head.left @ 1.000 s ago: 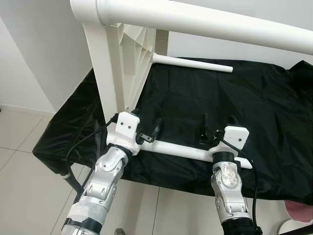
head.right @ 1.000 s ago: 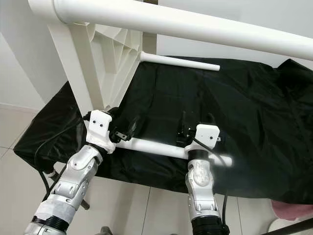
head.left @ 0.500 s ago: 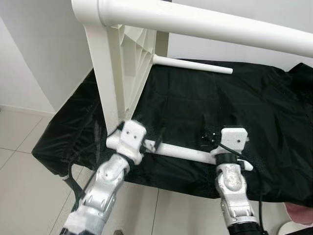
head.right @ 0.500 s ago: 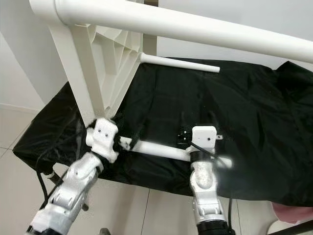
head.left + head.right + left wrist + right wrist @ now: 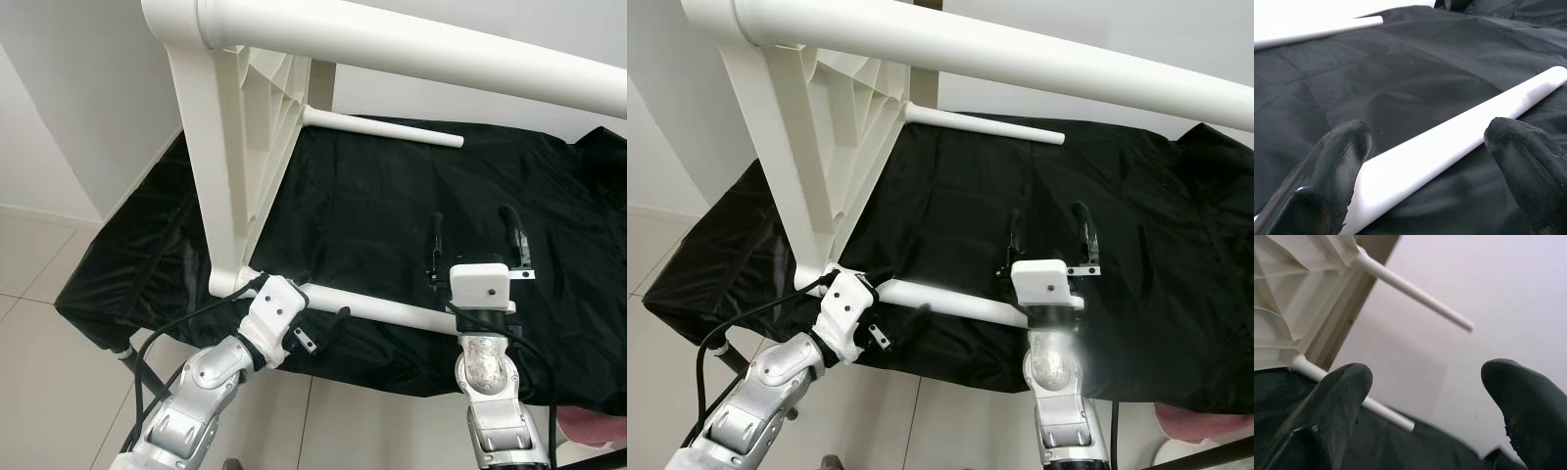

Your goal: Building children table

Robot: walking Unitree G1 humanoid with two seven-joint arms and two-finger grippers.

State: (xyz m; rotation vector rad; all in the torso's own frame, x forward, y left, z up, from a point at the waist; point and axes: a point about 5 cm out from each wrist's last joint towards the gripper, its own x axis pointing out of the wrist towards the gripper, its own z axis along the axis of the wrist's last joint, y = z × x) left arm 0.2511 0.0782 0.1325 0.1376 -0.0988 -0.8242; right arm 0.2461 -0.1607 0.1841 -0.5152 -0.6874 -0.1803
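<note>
Left eye view: table leg point(image 5: 377, 308) lies crosswise; left claw point(image 5: 325, 333), right claw point(image 5: 474, 235) spread.

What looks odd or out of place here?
The white table stands on its side on the black cloth, so its legs stick out sideways instead of down. The cloth is wrinkled. Both grippers, left and right, are open and hold nothing.

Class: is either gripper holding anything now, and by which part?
Nothing is held. Left gripper and right gripper are both open, off the white table leg.
</note>
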